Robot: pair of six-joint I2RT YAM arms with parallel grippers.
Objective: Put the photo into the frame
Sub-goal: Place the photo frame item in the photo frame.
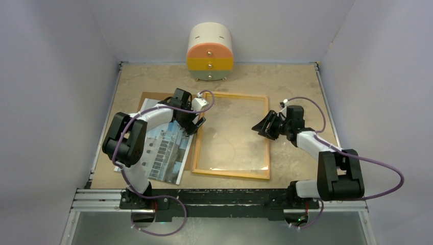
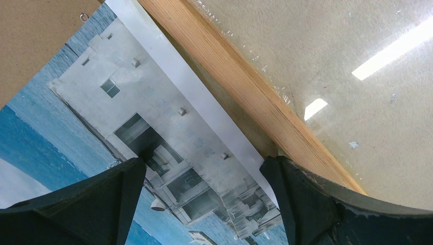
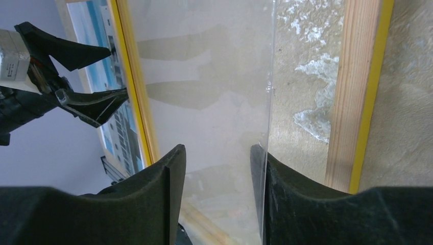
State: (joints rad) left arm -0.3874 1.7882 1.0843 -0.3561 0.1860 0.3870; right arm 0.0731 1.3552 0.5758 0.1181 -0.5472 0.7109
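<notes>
Both parted, left gripper (image 1: 196, 125) wide over photo (image 1: 163, 153) edge beside frame (image 1: 232, 173), right gripper (image 1: 261, 127) narrower over glass (image 3: 214, 76).

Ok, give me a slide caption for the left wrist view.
Open left hand poised over the photo, beside the wooden edge of the frame.

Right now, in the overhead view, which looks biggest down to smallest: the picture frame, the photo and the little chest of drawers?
1. picture frame, largest.
2. photo, a little smaller, though partly covered.
3. chest of drawers, clearly smallest; it stands farthest back, which may shrink it somewhat.
</notes>
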